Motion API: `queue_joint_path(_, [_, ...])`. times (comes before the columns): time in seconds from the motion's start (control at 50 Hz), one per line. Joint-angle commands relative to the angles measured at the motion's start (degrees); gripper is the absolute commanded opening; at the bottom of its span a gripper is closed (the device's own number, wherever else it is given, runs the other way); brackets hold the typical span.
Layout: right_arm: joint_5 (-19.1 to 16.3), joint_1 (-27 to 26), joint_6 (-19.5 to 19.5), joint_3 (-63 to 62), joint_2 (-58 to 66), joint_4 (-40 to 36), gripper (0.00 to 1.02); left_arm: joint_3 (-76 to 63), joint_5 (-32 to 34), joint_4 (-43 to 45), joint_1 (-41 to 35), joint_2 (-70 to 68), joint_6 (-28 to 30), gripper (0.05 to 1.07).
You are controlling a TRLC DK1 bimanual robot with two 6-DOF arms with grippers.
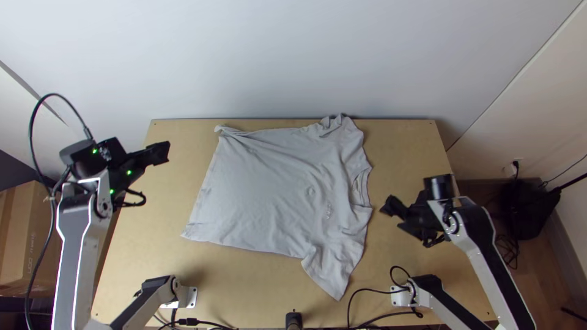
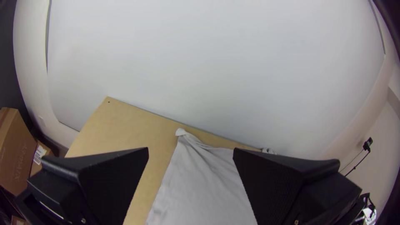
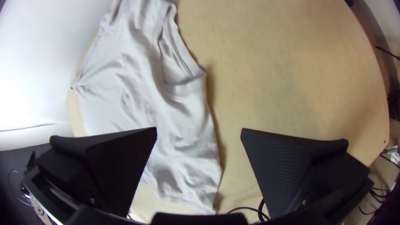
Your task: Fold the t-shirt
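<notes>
Top view: with clock directions centred on t-shirt [image 1: 269, 195], find cloth spread unfolded on table [image 1: 409, 140], collar [image 3: 183, 88] toward 3 o'clock. Note left gripper [image 2: 191, 148] at 10 o'clock and right gripper [image 3: 199, 128] at 3 o'clock, both released and holding nothing. For the likely first fold, straighten twisted hem corner [image 1: 223, 130] at 11 o'clock, pinch matching edge points low, lift evenly, and lower slowly against fresh creases. Disregard cardboard box [image 1: 24, 226] at 9 o'clock, beyond table; contents impossible to tell.

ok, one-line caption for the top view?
Grey t-shirt spread, rumpled, on the wooden table, collar to the right; left end effector and right end effector off the cloth.
</notes>
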Motion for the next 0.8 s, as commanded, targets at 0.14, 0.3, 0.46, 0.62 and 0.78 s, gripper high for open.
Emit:
queue_joint_path(0.14, [-0.34, 14.02, 6.95, -9.43, 0.85, -1.86, 0.77, -6.72, 1.35, -2.40, 2.01, -8.10, 1.86, 1.03])
queue_joint_path(0.3, [-4.83, 15.60, 6.42, -13.03, 1.02, 0.87, 0.70, -8.30, 1.35, -2.49, 2.37, -9.95, 1.95, 1.03])
queue_joint_path(0.46, [-8.08, 21.05, 5.10, -14.44, 4.10, 1.83, 0.70, -8.83, 1.35, -2.57, 3.07, -10.21, 2.57, 1.03])
queue_joint_path(0.62, [-10.89, 24.92, 2.73, -14.62, 10.52, 2.36, 0.70, -9.18, 1.35, -2.40, 3.60, -10.13, 3.18, 1.03])
queue_joint_path(0.78, [-12.47, 27.03, 0.09, -15.32, 16.58, 5.44, 0.70, -9.27, 1.35, -1.96, 3.68, -9.51, 3.36, 1.03])
